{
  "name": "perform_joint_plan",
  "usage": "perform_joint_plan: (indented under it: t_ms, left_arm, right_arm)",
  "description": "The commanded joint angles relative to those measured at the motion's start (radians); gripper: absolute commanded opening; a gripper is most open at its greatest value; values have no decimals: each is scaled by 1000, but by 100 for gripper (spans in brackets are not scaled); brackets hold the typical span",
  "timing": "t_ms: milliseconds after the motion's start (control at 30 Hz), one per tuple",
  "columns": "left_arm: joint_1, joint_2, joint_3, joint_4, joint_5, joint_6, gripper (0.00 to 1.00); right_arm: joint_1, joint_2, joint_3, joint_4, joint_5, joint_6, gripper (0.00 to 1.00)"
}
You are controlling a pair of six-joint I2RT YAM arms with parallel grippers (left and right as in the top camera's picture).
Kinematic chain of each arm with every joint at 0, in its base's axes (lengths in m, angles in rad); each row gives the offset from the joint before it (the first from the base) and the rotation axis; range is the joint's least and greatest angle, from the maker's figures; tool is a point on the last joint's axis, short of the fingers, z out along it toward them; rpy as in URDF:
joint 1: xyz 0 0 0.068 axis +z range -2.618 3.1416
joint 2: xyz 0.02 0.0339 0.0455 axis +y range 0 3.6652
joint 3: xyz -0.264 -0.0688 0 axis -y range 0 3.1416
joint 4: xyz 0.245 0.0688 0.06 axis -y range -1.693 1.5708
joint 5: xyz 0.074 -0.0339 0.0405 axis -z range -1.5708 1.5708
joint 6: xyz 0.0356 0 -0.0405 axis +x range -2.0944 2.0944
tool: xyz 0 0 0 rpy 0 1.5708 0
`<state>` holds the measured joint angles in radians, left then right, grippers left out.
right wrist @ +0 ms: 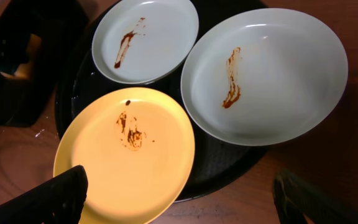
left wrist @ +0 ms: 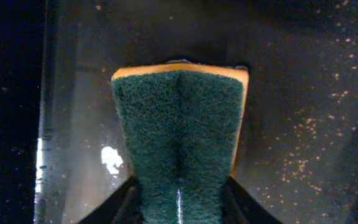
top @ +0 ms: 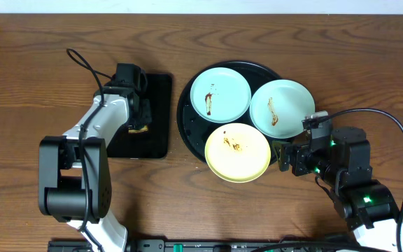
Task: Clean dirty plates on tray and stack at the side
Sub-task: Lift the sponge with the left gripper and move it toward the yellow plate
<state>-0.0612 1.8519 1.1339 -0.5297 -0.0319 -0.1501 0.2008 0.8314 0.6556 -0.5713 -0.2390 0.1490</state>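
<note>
The left hand (left wrist: 179, 194) squeezes the soft green-yellow sponge (left wrist: 180, 137), the right hand (right wrist: 182, 206) is open; the stiff, slippery pale-yellow round plate (right wrist: 129, 171) probably needs a rim grip.

Bare table (top: 33, 42) lies open across the upper left and top edge of the overhead frame. Centre right, three plates (top: 220, 94) crowd the round tray (top: 185, 119); centre left, the left arm (top: 103, 115) and sponge (top: 140, 129) cover the rectangular tray (top: 161, 105).
</note>
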Motion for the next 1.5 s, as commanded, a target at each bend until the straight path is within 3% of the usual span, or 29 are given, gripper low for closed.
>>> perform_joint_plan:
  t_ms: [0, 433, 733, 1067, 1467]
  left_arm:
    - [-1, 36, -18, -2, -2, 7, 35]
    - [-1, 35, -17, -3, -2, 7, 8]
    - [-1, 0, -16, -10, -6, 8, 7]
    - [-1, -212, -15, -60, -2, 22, 8]
    - [-1, -225, -16, -68, 75, 34, 7]
  right_arm:
    - [5, 0, 23, -5, -5, -7, 93]
    - [5, 0, 23, -18, -5, -7, 93]
    - [5, 0, 23, -24, -5, -8, 92]
    - [5, 0, 23, -36, 109, 0, 89]
    - [5, 0, 23, -49, 126, 4, 90]
